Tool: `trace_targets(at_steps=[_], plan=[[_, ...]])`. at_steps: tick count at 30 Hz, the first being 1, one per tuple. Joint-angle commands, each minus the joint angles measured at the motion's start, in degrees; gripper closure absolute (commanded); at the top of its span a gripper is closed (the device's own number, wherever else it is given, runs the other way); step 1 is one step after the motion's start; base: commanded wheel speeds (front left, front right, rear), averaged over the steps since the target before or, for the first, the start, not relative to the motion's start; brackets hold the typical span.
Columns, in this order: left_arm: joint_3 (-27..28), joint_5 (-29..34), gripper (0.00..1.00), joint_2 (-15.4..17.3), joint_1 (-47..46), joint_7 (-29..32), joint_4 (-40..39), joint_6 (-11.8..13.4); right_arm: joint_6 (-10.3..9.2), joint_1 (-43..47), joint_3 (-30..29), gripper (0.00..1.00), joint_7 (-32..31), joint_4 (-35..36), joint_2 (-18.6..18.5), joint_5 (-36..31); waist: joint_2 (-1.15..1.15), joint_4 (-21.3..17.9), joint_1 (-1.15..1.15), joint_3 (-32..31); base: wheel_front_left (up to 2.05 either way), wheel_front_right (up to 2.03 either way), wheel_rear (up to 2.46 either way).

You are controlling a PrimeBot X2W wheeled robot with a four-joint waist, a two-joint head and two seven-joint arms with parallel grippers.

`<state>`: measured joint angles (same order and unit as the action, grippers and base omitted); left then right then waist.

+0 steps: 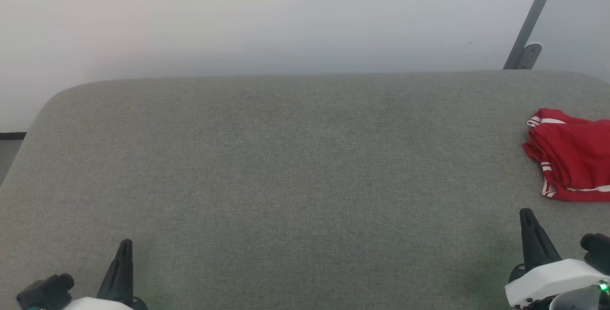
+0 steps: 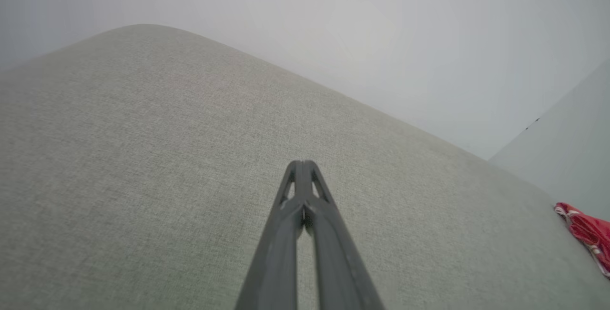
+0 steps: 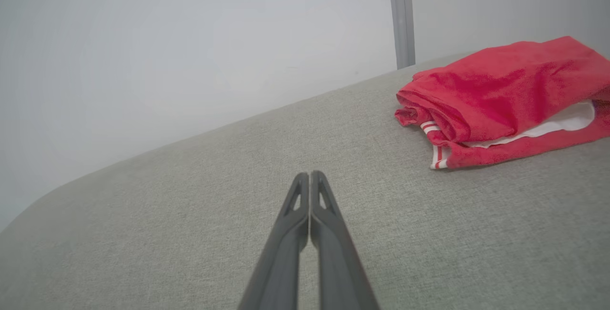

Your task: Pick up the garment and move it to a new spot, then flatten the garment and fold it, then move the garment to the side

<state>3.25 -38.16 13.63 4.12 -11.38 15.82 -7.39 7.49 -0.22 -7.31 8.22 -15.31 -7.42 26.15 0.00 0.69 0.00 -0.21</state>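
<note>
Our left gripper (image 2: 302,163) and right gripper (image 3: 310,174) sit closed, empty; we rate the garment (image 3: 500,86) soft, light, limp, best pinched at its bunched striped edge

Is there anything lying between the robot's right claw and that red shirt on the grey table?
Nothing visible stands in the way. Bare grey table lies between the right gripper, which is shut and empty, and the garment, which sits folded ahead of it and a little to its right.
</note>
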Motion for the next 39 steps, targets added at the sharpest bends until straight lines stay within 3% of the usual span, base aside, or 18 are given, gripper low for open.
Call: trace_targets(at_steps=[1,39], plan=[[0.55,-1.75,1.00,0.26,-1.97,0.42,-0.99,-0.03,0.00,-1.39,0.02,1.00,-0.38,0.93,-0.21,2.04,0.00,-0.01,0.00,0.00,0.00,0.00,0.00],[1.90,-26.06,1.00,-4.80,-6.16,8.57,-1.50,-0.08,0.00,-3.75,0.44,1.00,-7.02,1.32,2.00,31.83,0.00,-0.24,0.00,0.13,0.00,0.00,0.00]])
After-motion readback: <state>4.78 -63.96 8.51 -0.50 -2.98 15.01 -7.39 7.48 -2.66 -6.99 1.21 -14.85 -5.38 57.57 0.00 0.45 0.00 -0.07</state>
